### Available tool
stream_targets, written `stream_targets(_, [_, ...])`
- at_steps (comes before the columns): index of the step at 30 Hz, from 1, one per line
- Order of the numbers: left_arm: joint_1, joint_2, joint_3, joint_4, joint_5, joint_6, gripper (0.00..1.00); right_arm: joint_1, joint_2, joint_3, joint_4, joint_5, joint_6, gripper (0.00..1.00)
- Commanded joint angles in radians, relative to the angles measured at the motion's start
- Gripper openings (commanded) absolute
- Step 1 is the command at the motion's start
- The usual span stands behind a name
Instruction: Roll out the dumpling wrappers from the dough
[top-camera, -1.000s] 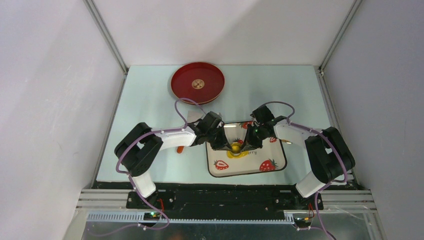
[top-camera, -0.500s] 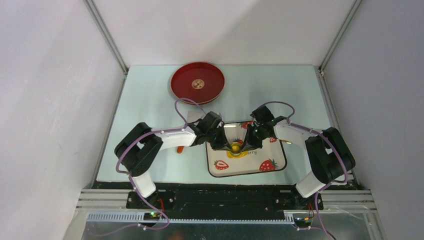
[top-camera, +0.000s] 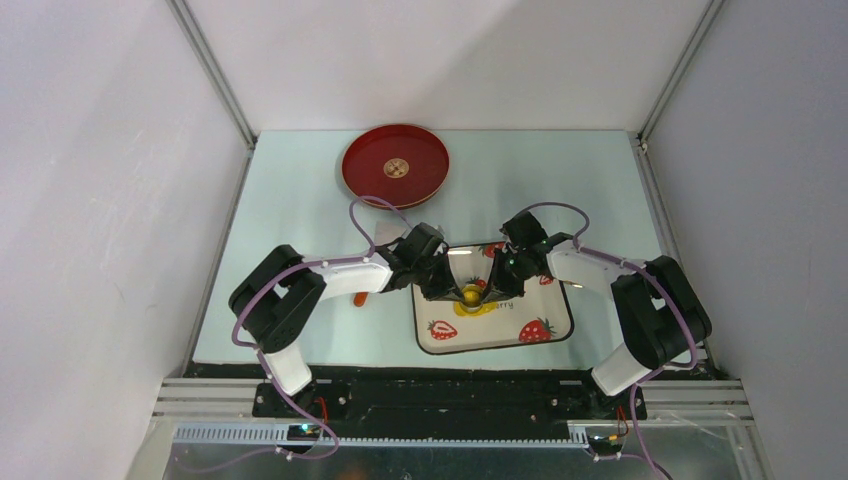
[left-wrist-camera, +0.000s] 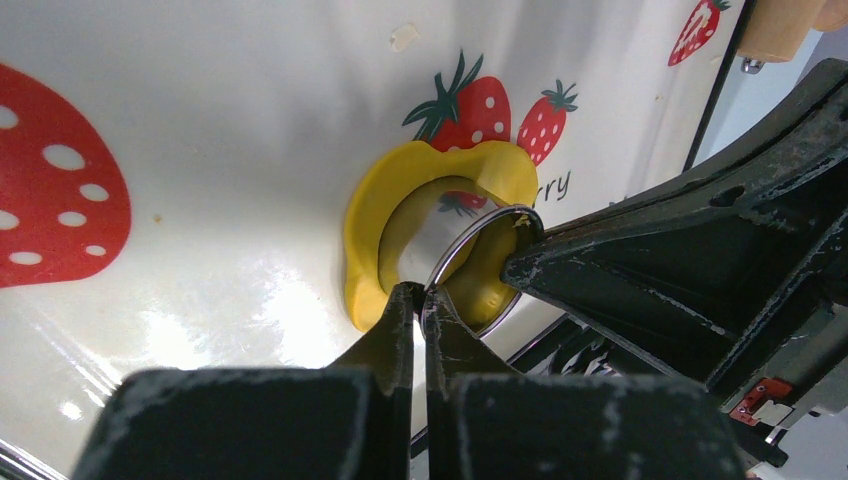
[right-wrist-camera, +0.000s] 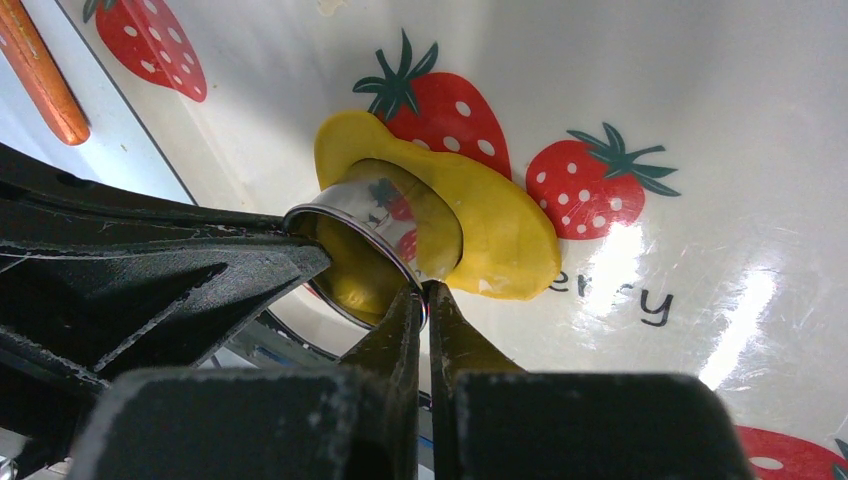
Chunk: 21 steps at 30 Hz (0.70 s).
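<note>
The left claw (left-wrist-camera: 420, 300) and the right claw (right-wrist-camera: 425, 297) are each clamped shut on the rim of one shiny round metal cutter ring (right-wrist-camera: 380, 225), set in the single flattened bright-yellow dough patch (right-wrist-camera: 500, 235) on one glossy strawberry-printed tray (right-wrist-camera: 650, 120). If the two lift unevenly the ring could tilt, and the soft dough may stick inside and tear; one round red plate (top-camera: 394, 165) sits well behind.

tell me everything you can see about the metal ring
The metal ring is a thin, shiny, mirror-like round band, sitting in the flattened yellow dough on the strawberry tray, with yellow showing inside it too. The left fingers and right fingers each pinch its rim, closed, from opposite sides.
</note>
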Motion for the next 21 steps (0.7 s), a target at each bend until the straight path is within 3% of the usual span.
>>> stream_targets(1, [-0.035, 0.104, -0.074, -0.139, -0.078, 0.024, 0.00, 0.064, 0.048, -0.045, 0.029, 0.007, 0.011, 0.00])
stream_targets(21, [-0.037, 0.104, -0.079, -0.141, -0.085, 0.021, 0.00, 0.066, 0.055, -0.081, 0.055, 0.013, 0.017, 0.00])
